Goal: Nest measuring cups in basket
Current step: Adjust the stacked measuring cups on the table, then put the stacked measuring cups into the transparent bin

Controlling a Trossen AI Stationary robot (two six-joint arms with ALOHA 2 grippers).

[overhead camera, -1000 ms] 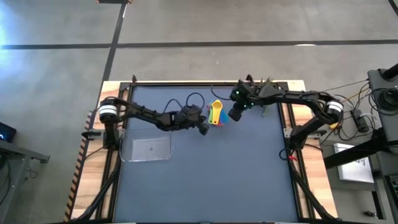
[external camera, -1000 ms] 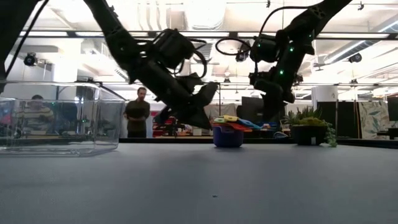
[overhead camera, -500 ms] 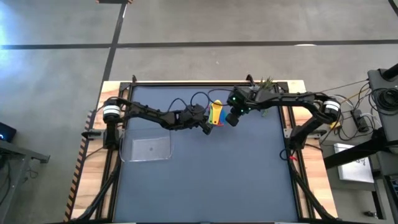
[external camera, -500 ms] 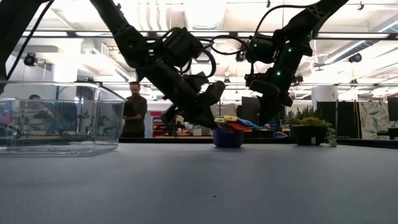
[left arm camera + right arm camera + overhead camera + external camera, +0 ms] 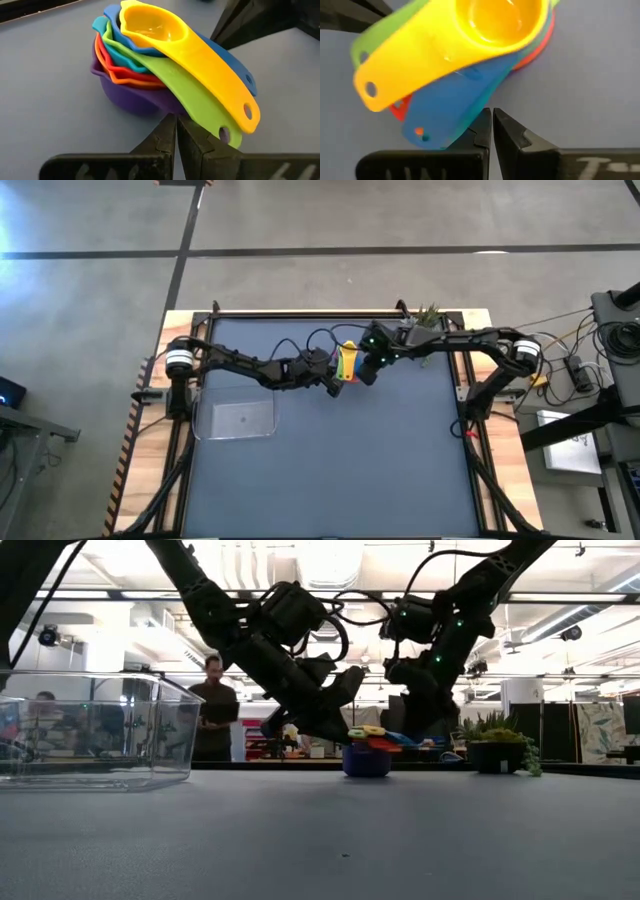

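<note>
While the basket (image 5: 237,420) sits well apart at our left, our left gripper (image 5: 331,385) and right gripper (image 5: 364,373), both pressed shut and holding nothing, flank the nested measuring cups (image 5: 347,362); we risk shoving the stack over, scattering cups.

The measuring cups (image 5: 165,65) stack yellow, blue, lime green, teal, red, orange, purple; the basket (image 5: 236,420) is clear.

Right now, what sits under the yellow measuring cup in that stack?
Under the yellow cup nest the blue cup, lime green, teal, red and orange, with the purple cup lowest. Their bowls' insides are covered.
</note>
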